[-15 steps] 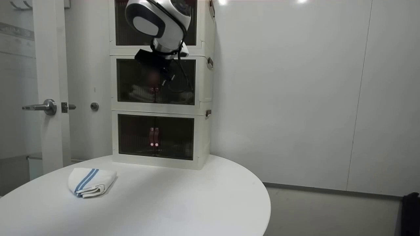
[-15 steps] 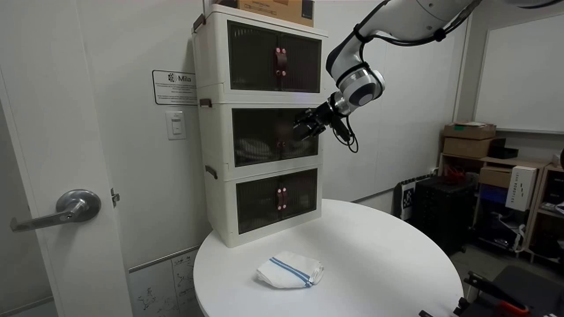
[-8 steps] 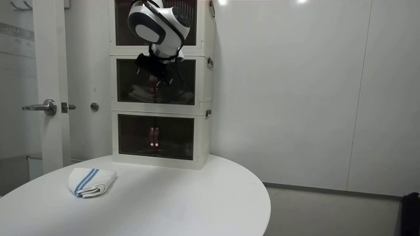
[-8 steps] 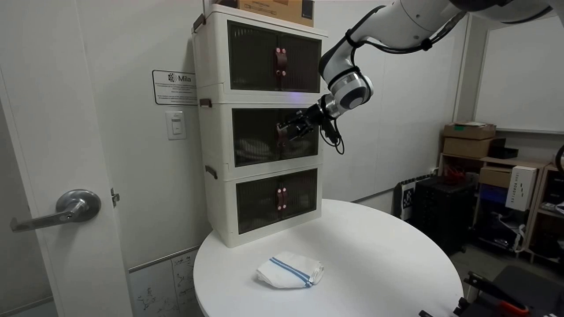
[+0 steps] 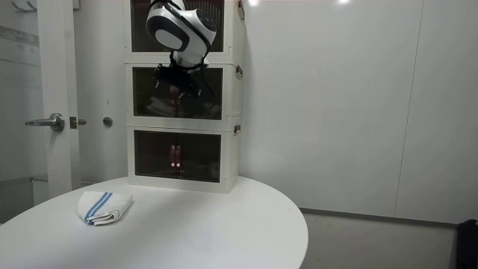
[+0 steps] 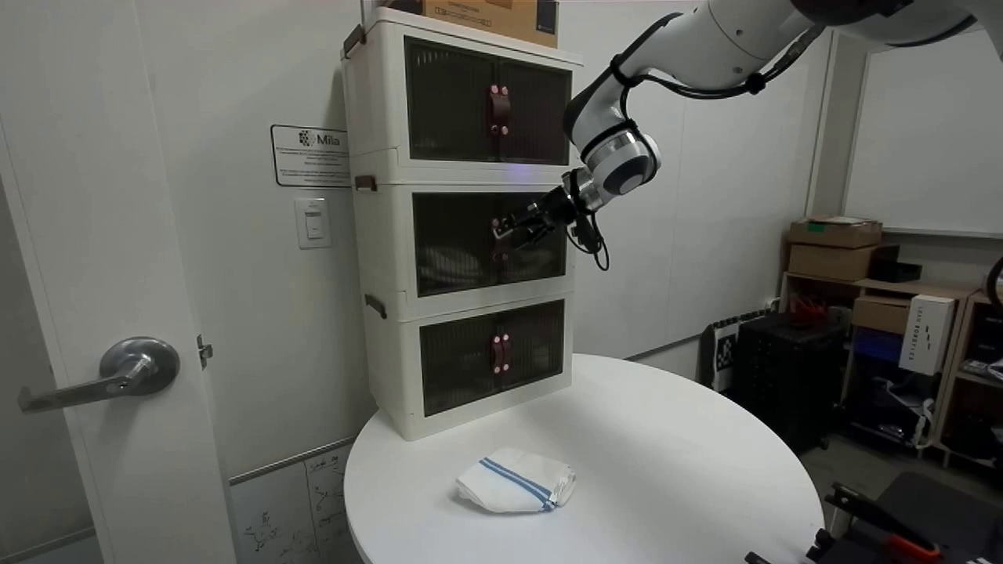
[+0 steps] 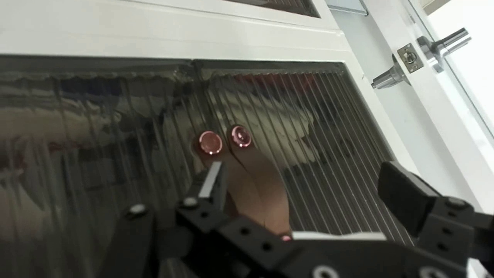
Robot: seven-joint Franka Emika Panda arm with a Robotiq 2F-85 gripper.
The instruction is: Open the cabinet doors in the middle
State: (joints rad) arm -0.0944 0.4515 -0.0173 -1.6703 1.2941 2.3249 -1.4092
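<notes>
The middle cabinet doors (image 5: 155, 102) are dark, ribbed, see-through panels in a white frame. They are shut and also show in an exterior view (image 6: 450, 243) and the wrist view (image 7: 320, 166). Two brown strap handles (image 7: 266, 185) with pink studs meet at their centre. In the wrist view my gripper (image 7: 305, 183) is open, its fingers wide apart. The left finger overlaps the handles' left edge, and the right finger is in front of the ribbed door. Whether it touches is unclear. In an exterior view the gripper (image 6: 513, 233) is in front of the handles, partly hiding them.
The top unit (image 6: 454, 98) and bottom unit (image 6: 462, 364) have similar shut doors. A folded white towel with blue stripes (image 6: 517, 479) lies on the round white table (image 6: 666, 470). A room door with a metal lever (image 6: 133, 372) stands beside the stack. A cardboard box (image 6: 494, 19) sits on top.
My gripper has moved toward the middle doors, up to the handles, mostly in the first half second, then only slightly. The doors and towel have not moved.
</notes>
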